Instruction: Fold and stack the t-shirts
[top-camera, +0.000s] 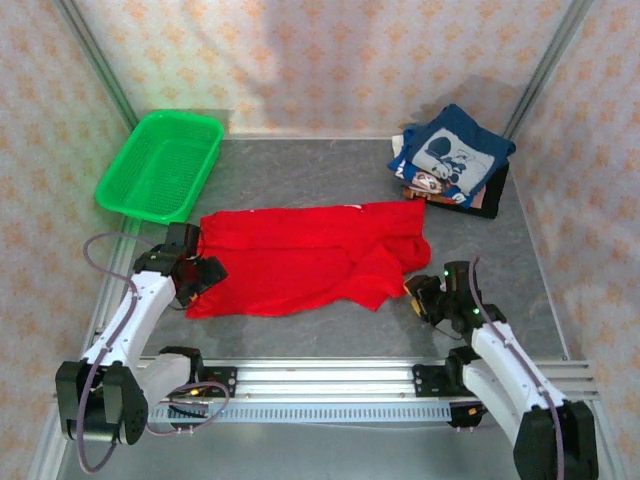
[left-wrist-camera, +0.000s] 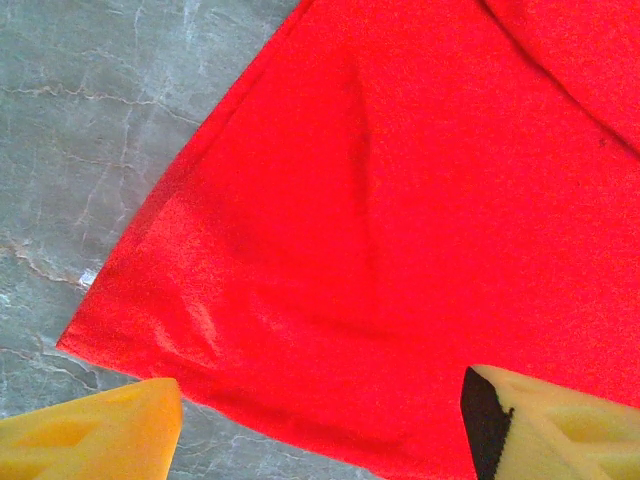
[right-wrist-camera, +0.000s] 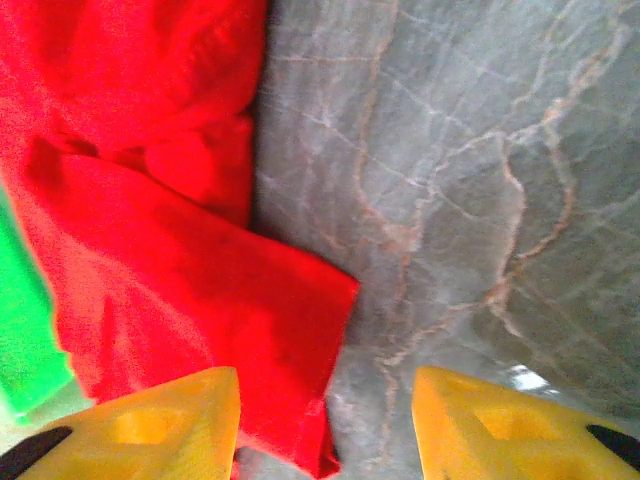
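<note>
From my station the grey table (top-camera: 300, 180) takes up most of the overhead view. The red t-shirt (top-camera: 310, 255) lies spread across its middle, long side running 9 to 3 o'clock. It is not flat: the 3 o'clock end is bunched and doubled over on itself. The green basket (top-camera: 160, 165) sits at 10 o'clock, apart from the shirt. The stack of folded t-shirts (top-camera: 452, 155), navy one on top, sits at 2 o'clock, just beyond the shirt's far corner.

The left gripper (top-camera: 195, 270) is at the shirt's 9 o'clock edge. In its wrist camera the left gripper (left-wrist-camera: 320, 405) is spread wide and holds nothing, with the hem corner lying on the table under the gap. The right gripper (top-camera: 420, 292) is at the shirt's 4 o'clock. Its wrist view shows the right gripper (right-wrist-camera: 325, 400) likewise released, with a folded flap reaching between the fingers.

I expect the cloth to be light, limp and prone to drag or wrinkle. I would pinch hem corners low against the table, both sides together. The bunched end probably needs smoothing first.
</note>
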